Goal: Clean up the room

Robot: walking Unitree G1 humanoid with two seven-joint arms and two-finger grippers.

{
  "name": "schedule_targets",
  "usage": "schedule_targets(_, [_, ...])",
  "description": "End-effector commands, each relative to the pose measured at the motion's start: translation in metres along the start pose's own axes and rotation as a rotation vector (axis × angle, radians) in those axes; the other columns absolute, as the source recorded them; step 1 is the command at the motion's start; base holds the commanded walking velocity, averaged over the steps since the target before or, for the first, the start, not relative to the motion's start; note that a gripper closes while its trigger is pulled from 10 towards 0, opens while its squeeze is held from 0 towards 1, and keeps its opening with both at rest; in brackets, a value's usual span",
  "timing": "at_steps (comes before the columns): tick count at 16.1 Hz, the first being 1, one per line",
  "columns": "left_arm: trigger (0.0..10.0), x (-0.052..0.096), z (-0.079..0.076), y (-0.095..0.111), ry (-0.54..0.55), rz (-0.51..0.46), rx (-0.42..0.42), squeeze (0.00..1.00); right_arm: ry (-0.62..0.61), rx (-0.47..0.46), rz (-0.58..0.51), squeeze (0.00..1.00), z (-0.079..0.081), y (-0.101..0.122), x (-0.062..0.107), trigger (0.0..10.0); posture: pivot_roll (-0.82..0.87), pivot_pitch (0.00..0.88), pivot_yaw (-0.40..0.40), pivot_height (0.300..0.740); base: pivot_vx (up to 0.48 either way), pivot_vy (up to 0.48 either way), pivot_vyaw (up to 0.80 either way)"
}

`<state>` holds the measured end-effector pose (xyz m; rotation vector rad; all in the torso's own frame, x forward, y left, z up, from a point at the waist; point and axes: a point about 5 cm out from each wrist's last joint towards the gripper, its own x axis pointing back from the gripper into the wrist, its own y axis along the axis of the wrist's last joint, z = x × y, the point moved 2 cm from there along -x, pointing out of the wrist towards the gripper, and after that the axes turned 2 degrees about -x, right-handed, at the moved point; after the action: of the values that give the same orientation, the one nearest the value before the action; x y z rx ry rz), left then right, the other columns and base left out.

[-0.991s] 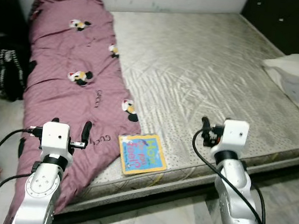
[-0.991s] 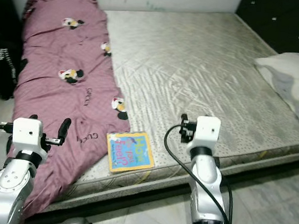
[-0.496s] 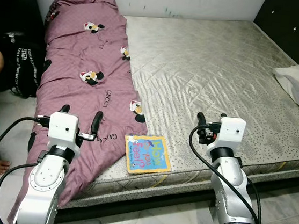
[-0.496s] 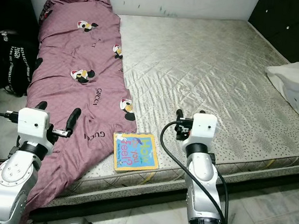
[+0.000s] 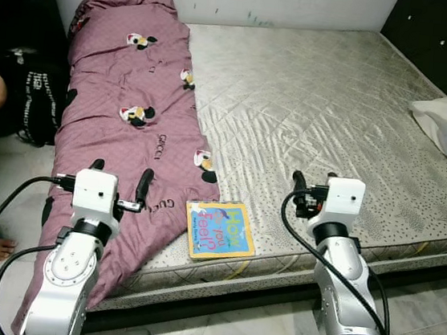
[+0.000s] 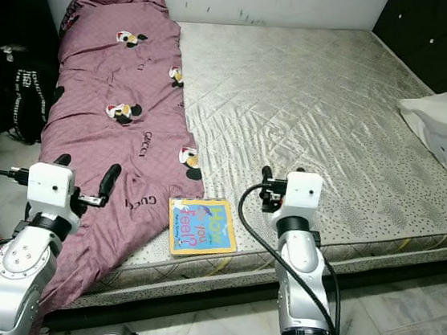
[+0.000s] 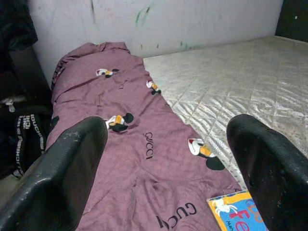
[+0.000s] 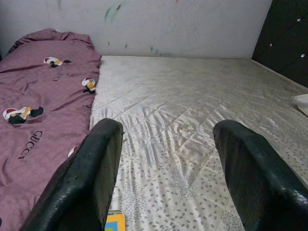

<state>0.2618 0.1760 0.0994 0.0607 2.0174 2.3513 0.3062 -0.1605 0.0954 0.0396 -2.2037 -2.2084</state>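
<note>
Head views show a book [image 5: 219, 229] at the mattress's [image 5: 333, 123] front edge beside a purple quilt [image 5: 124, 116], both grippers, left [image 5: 118, 184] and right [image 5: 311, 190], hovering empty and spread. Wrist views confirm the gaps; a clumsy reach could, I judge, push the book off the edge.

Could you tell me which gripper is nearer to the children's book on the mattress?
Right. The left gripper hovers just beside the book over the purple quilt; the right gripper is slightly nearer.

Head eyes look down; wrist cameras apparently face along mattress [image 5: 327, 107].
</note>
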Motion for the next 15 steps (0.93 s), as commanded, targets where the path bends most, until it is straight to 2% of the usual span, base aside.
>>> schedule_targets(1, [10.0, 0.0009, 0.0002, -0.0051, -0.006, 0.027, -0.006, 0.00, 0.003, 0.001, -0.001, 0.00, -0.0003, 0.0017, -0.0001, 10.0, 0.01, 0.030, -0.018, 0.715, 0.000, 0.000, 0.00])
schedule_targets(8, [10.0, 0.0009, -0.0009, -0.0057, -0.007, 0.032, -0.007, 0.00, 0.004, 0.001, 0.001, 0.00, 0.0002, 0.0016, 0.0007, 10.0, 0.01, 0.036, -0.017, 0.635, 0.000, 0.000, 0.00])
schedule_targets(15, [10.0, 0.0016, 0.0041, -0.0077, 0.041, 0.039, -0.016, 0.00, 0.018, 0.005, 0.005, 0.00, 0.0021, 0.0021, -0.0025, 10.0, 0.01, 0.036, -0.022, 0.635, 0.000, 0.000, 0.00])
